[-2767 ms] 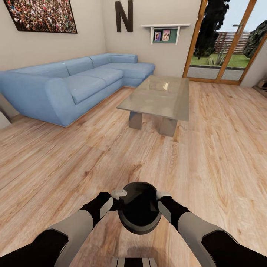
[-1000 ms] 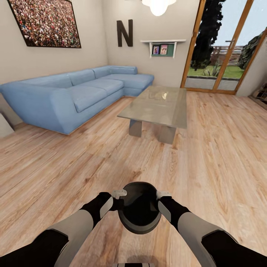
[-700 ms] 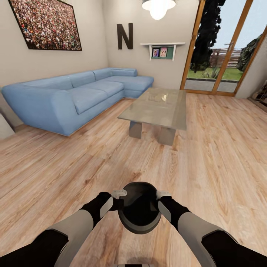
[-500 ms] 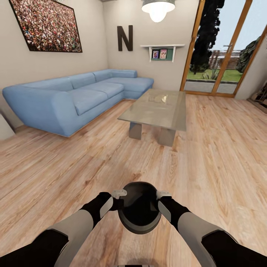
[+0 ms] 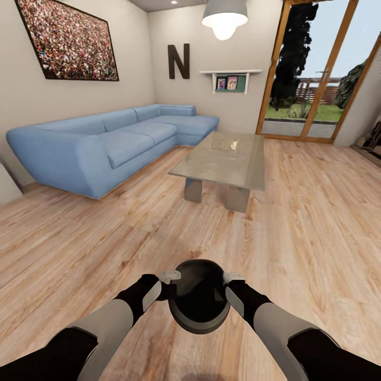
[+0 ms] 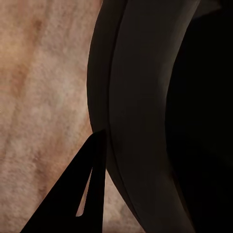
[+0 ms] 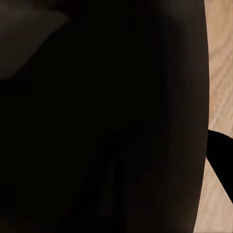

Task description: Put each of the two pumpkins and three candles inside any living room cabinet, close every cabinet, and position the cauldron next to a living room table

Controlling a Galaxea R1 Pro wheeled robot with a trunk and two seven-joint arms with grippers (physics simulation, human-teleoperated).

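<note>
— Since the earlier frames, what moved?
— Only the camera tilted up; the ceiling lamp [image 5: 224, 18] now shows. From the head, the cauldron [image 5: 199, 303] hangs above the wood floor [image 5: 307, 222], well short of the coffee table [image 5: 222, 161], left gripper [image 5: 170, 275] and right gripper [image 5: 233, 277] pressed against its sides.
— Wrists?
— Left: cauldron rim [image 6: 145, 121]. Right: dark cauldron wall [image 7: 107, 121]. Whether either pair of fingers is closed, I cannot tell.

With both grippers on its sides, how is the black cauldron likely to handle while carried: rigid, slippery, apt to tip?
The cauldron probably stays rigid: its round mouth looks undistorted between the left gripper and right gripper. The smooth, curved wall could slip. With grips on opposite sides near the rim, it might swing or tip about that line.
</note>
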